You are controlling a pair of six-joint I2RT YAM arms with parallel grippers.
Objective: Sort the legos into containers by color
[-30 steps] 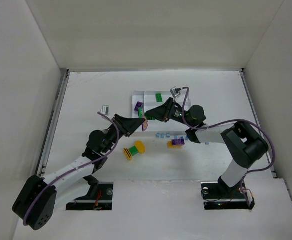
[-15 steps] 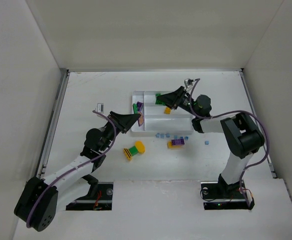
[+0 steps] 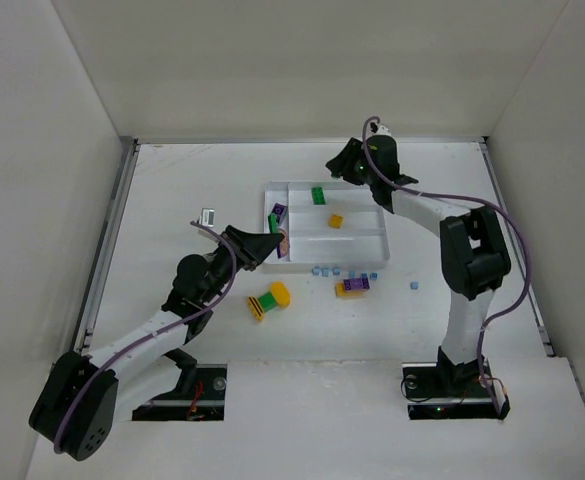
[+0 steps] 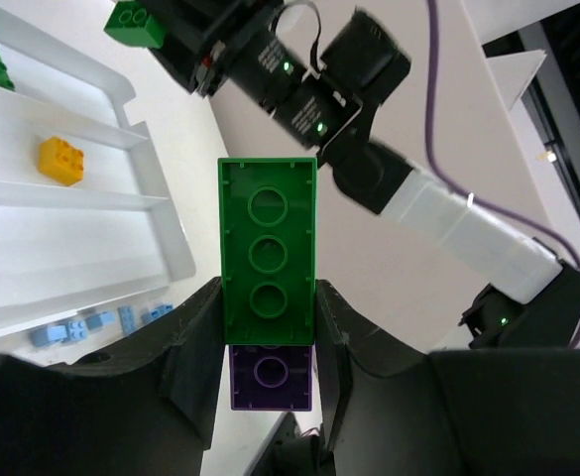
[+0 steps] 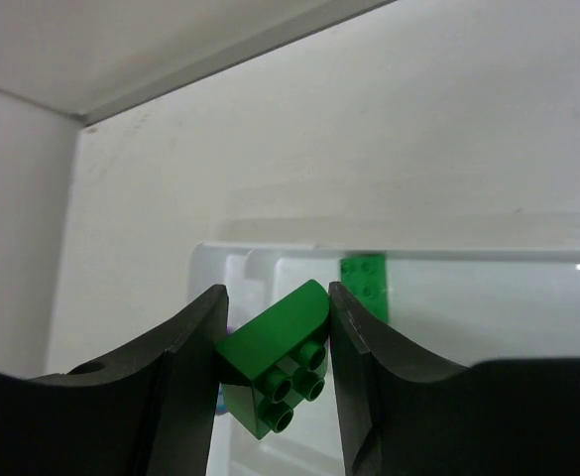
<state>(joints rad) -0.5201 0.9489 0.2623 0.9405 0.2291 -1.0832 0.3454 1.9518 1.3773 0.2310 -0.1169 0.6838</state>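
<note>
Since a moment ago the right arm has swung off the middle of the tray (image 3: 382, 262). Now the right gripper (image 3: 338, 166) hangs by the tray's far edge. The left arm has stayed close to where it was.

The right gripper's two fingers (image 5: 185, 382) squeeze a small green brick (image 5: 275, 362) between them. Its bumps point down and toward the camera. Past the fingertips lies the tray, and just right of the fingertips another green brick (image 5: 364, 286) lies in the far long part of it.

The left gripper (image 4: 268, 297) is by the tray's near left corner. It pinches a long green brick (image 4: 268, 253) by its sides. The brick sticks out past the fingertips, with its hollow side facing the camera. A purple brick (image 4: 270, 375) is stuck to its back end, deep between the fingers.

Left of this gripper, a yellow brick (image 4: 61, 161) sits in the middle long part of the tray. Closer to the gripper, still on its left, some tiny blue bits (image 4: 71, 330) lie on the table just outside the tray wall.

Behind the left gripper, toward its arm, a yellow and green stack (image 3: 267, 301) lies on the table. A purple and yellow stack (image 3: 352, 286) lies near the blue bits, on the near side of the tray.
</note>
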